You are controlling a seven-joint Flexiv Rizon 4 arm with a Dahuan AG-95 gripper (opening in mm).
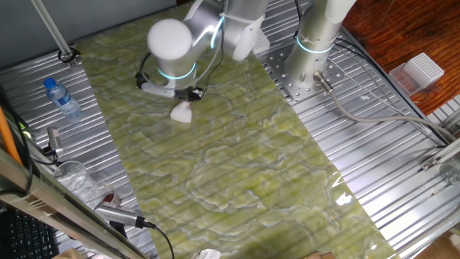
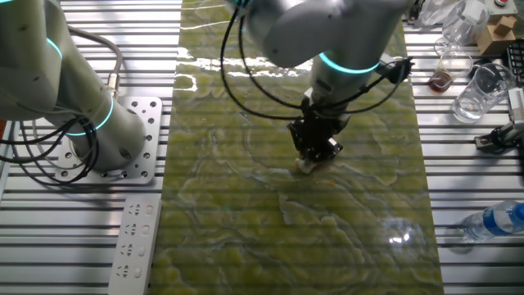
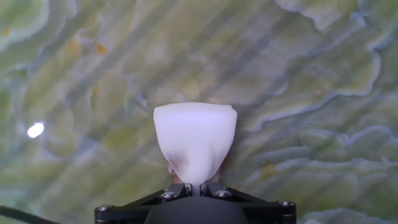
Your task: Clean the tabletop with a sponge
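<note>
Black two-finger tool clamped on small white soft sponge, pressed on green-yellow marbled surface. Wiping seemingly under way; area toward 6 o'clock probably left.

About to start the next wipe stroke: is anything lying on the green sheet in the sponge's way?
Nothing visible nearby. The gripper is shut on the sponge, which sits on the tabletop. The sheet around it is bare. The only item on it is a small white scrap at the far end.
</note>
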